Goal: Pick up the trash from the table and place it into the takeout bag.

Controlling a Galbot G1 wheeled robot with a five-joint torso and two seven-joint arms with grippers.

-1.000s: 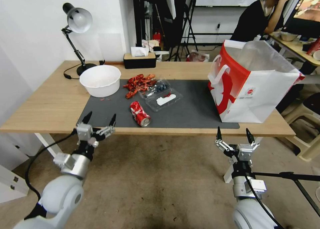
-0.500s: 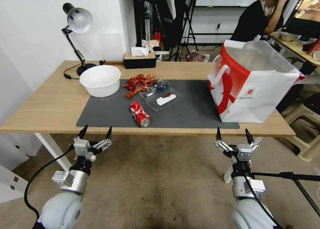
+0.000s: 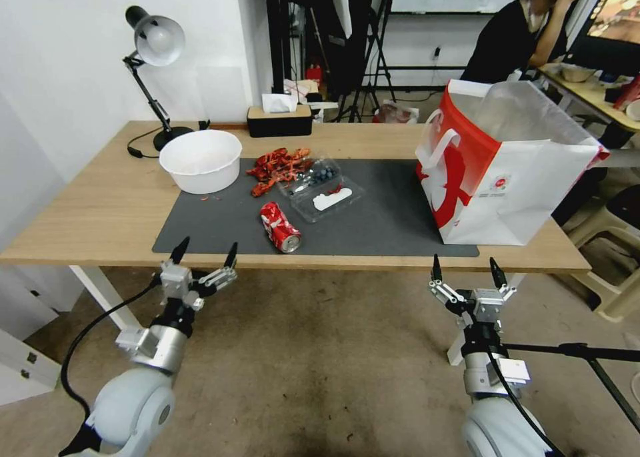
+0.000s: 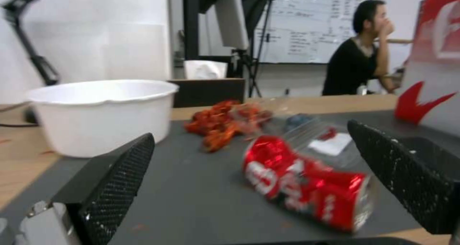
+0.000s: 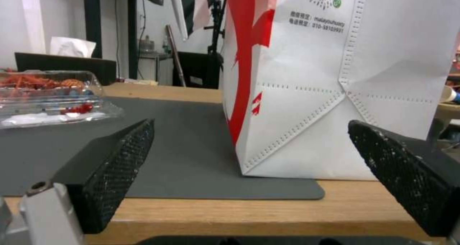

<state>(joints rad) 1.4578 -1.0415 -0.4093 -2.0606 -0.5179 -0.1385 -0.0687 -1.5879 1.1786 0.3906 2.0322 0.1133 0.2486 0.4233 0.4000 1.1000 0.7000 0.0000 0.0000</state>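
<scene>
A crushed red soda can (image 3: 280, 226) lies on the dark grey mat (image 3: 387, 224) of the table (image 3: 100, 210), near its front edge. Behind it are a clear plastic clamshell (image 3: 321, 189) and a pile of red shells (image 3: 277, 166). The takeout bag (image 3: 500, 164) stands upright and open at the mat's right end. My left gripper (image 3: 205, 252) is open, just in front of the table edge, left of the can (image 4: 307, 184). My right gripper (image 3: 465, 269) hangs open before the edge, facing the bag (image 5: 335, 76).
A white bowl (image 3: 200, 159) sits at the mat's back left, with a desk lamp (image 3: 157, 44) and a tissue box (image 3: 279, 117) behind it. A person sits at another desk beyond the bag. Bare floor lies beneath both arms.
My left gripper sank a little and shifted slightly right toward the can. The right arm has barely moved.
</scene>
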